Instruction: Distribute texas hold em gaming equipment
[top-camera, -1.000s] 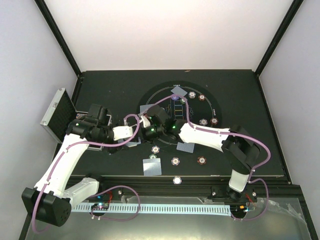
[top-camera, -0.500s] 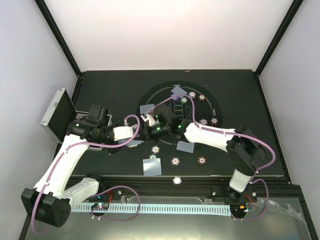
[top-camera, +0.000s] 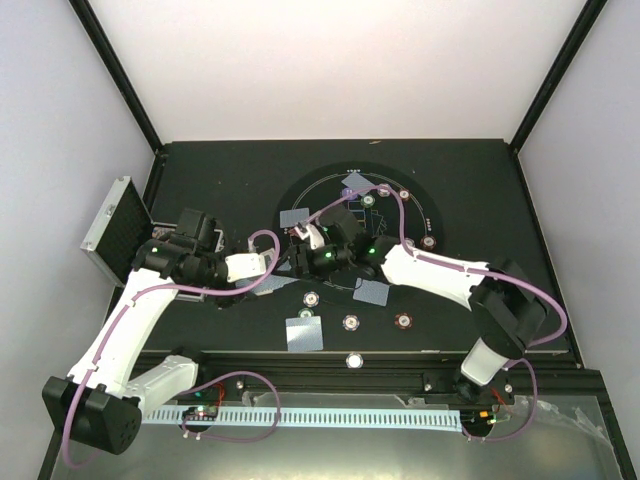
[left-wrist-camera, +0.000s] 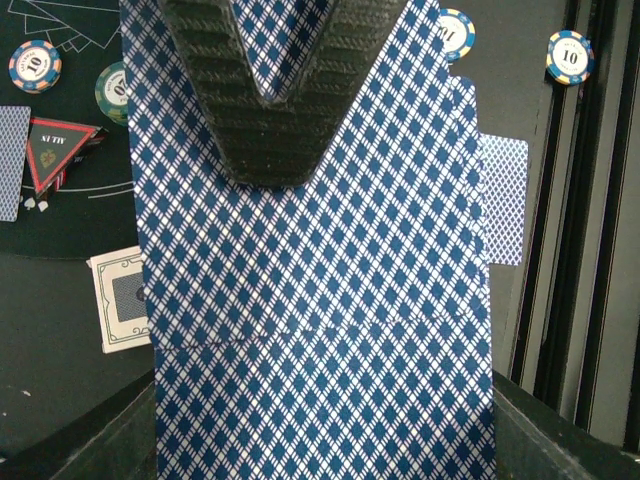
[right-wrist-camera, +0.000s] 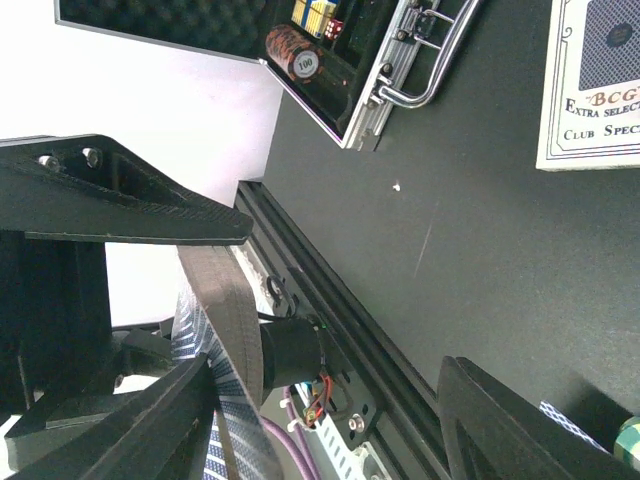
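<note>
The right arm (top-camera: 430, 275) has swung its elbow outward since a second ago, and the right end effector (right-wrist-camera: 340, 300) has slid slightly away from the stack. The blue-backed playing cards (left-wrist-camera: 320, 300) sit clenched in the left end effector (left-wrist-camera: 275, 150), over the counter (left-wrist-camera: 50, 310). The right end effector's jaws stand apart beside the stack's edge. Left of the left end effector's finger lie a red triangle marker (left-wrist-camera: 58, 150) and a striped chip (left-wrist-camera: 35, 66).

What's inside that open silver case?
A brown chip marked 100, yellow-and-blue striped pieces and something small and red sit in the case; the rest of its inside is out of view.
</note>
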